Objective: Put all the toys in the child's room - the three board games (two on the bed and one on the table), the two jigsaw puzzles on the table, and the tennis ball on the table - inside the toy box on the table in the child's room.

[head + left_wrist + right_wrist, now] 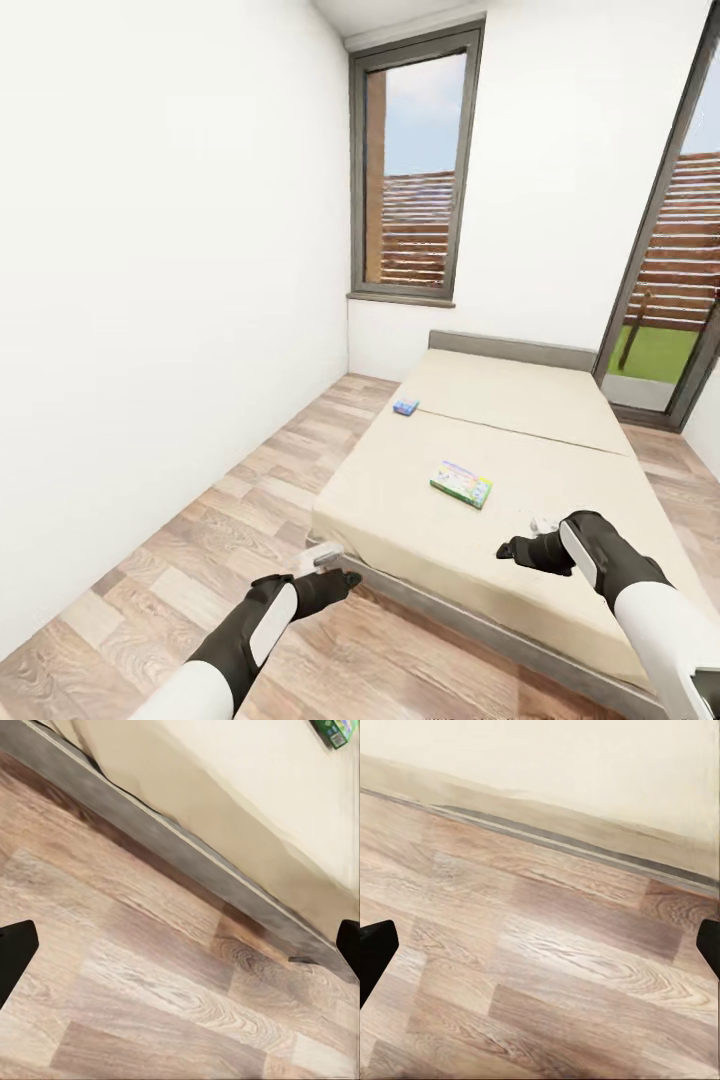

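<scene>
Two board games are seen on the bed (520,470): a green-edged board game (461,484) near the middle and a small blue board game (405,407) at the far left edge. The left gripper (335,578) and right gripper (515,549) are held with fingers spread and empty at the near edge. Either flat box is judged liable to be pushed across the mattress or, for the blue one, off the edge, if fingers are closed too high.

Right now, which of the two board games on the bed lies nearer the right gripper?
The larger green-edged board game, mid-mattress near the right gripper; the small blue board game lies farther off by the bed's left edge.
</scene>
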{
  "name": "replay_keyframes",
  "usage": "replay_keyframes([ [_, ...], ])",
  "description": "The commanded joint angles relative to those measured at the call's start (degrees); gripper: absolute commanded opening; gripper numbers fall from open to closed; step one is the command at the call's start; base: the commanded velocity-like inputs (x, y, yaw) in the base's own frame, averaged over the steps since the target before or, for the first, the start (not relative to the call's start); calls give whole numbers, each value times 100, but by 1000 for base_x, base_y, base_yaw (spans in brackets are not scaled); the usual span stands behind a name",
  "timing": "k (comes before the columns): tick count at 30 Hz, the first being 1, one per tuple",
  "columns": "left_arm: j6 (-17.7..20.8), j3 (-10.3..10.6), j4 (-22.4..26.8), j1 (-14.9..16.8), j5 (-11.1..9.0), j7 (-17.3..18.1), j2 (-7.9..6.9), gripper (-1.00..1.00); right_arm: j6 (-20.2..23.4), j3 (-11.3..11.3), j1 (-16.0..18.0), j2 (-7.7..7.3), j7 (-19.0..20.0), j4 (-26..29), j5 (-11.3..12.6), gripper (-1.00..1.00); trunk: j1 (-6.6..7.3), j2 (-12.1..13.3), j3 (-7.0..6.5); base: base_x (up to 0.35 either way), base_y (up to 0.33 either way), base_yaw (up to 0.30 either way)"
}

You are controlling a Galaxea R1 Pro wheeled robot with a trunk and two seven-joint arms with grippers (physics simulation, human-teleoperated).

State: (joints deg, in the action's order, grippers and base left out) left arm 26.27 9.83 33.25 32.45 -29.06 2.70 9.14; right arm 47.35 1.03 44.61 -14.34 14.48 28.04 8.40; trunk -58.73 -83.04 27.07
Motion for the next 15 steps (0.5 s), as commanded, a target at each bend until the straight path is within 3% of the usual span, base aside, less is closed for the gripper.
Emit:
replay_keyframes([
  [1, 23, 4, 6, 3, -11, 5, -1, 100, 30, 11, 3, -1, -1, 4, 24, 100, 0, -4, 8, 29, 21, -281],
  [6, 57, -149, 112, 5, -3, 96, -62, 100, 35, 11, 98, -36, -11, -172, 24, 100, 0, -4, 22, 17, 12, -273],
  [7, 131, -451, 273, 54, -5, 127, -197, 100, 36, 15, 187, -85, -39, -324, 27, 100, 0, -4, 26, 6, 4, -256],
  [9, 276, -677, 464, 78, -8, 141, -281, 100, 40, 17, 290, -117, -99, -430, 28, 100, 0, -4, 35, 4, 3, -253],
  [15, 599, -1042, 914, 3, -5, 160, -378, 100, 50, 17, 555, -153, -227, -636, 38, 100, 0, -4, 63, 12, 2, -240],
])
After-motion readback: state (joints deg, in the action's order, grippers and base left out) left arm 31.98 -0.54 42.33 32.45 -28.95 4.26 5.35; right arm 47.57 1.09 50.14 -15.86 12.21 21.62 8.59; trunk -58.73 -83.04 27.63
